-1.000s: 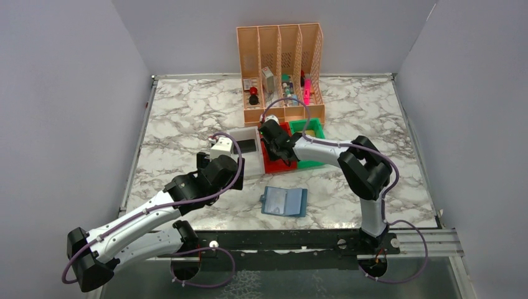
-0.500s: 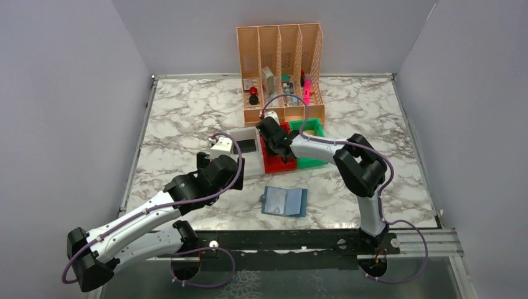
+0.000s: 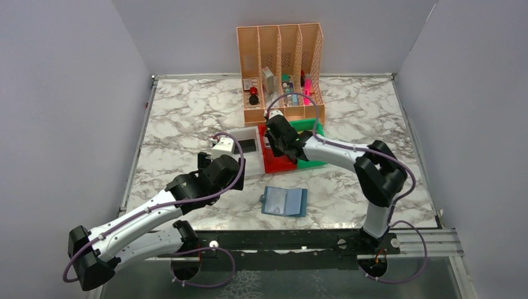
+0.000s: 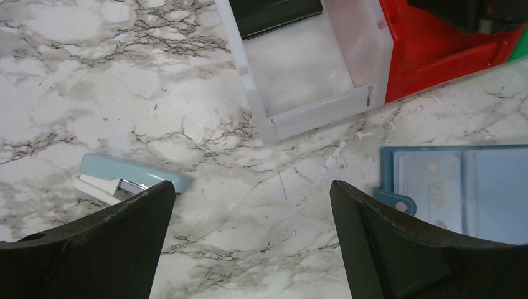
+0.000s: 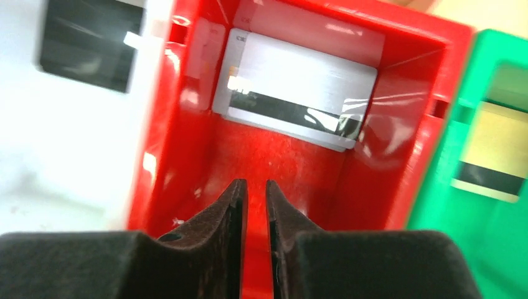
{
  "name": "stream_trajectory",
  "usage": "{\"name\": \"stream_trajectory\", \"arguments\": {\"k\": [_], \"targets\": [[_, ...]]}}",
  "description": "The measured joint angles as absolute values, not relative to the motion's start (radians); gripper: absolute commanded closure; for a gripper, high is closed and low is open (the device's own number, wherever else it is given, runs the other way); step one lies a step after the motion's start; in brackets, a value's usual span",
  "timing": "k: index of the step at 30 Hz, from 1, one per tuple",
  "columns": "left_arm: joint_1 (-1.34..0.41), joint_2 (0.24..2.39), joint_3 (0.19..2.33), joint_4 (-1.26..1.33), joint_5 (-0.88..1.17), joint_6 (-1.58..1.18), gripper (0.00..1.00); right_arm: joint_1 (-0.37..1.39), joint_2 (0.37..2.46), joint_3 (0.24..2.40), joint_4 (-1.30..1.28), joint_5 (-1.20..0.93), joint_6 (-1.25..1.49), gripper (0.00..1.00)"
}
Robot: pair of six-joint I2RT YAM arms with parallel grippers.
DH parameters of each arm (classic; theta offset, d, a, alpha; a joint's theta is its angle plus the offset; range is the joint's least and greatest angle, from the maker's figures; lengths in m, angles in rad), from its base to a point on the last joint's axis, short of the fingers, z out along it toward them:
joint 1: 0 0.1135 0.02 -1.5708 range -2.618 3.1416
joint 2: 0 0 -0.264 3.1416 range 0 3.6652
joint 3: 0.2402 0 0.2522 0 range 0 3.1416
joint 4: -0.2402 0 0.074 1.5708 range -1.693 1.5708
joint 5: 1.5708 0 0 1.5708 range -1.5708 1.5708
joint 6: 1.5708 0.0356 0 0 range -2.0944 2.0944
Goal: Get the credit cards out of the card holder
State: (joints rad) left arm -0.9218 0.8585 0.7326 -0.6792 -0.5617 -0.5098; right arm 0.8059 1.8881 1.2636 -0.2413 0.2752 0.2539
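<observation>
Top view: a small teal-blue folding card holder [image 3: 284,202] is lying open on the grey-veined marble table [image 3: 187,112], at six o'clock from a red plastic bin [image 3: 278,165]. A green plastic bin [image 3: 311,164] is sitting against the red one at three o'clock.

Left wrist: the left gripper [image 4: 252,190] is hovering with fingers spread fully, gripping nothing. The card holder is showing at four o'clock.

Right wrist: the right gripper [image 5: 253,187] is hanging over the red bin, fingers parted by a slit, empty. A silvery-grey card [image 5: 296,93] is lying in the bin at twelve o'clock. A gold card [image 5: 495,149] is lying in the green bin.
</observation>
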Motion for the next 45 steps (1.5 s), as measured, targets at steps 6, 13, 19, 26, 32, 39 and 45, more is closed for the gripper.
{"name": "stream_trajectory", "arguments": {"k": [6,13,19,26,32,39,45], "targets": [[-0.922,0.860,0.733,-0.679,-0.561,-0.509,0.01,0.804,1.650,1.166,-0.232,0.222,0.265,0.61],[-0.922,0.861,0.733,-0.680,-0.561,-0.509,0.01,0.807,1.362,0.894,-0.195,0.135,0.382,0.58],[-0.922,0.869,0.733,-0.679,-0.561,-0.509,0.01,0.948,1.287,0.726,-0.218,0.189,0.538,0.55],[-0.917,0.883,0.733,-0.679,-0.561,-0.507,0.01,1.153,1.330,0.738,-0.294,0.369,0.699,0.50],[-0.915,0.884,0.733,-0.679,-0.561,-0.507,0.01,1.245,1.451,0.787,-0.331,0.466,0.795,0.49],[-0.915,0.884,0.733,-0.680,-0.561,-0.507,0.01,1.260,1.520,0.802,-0.340,0.505,0.849,0.49],[-0.915,0.885,0.733,-0.680,-0.561,-0.507,0.01,1.262,1.563,0.836,-0.341,0.509,0.856,0.49]]}}
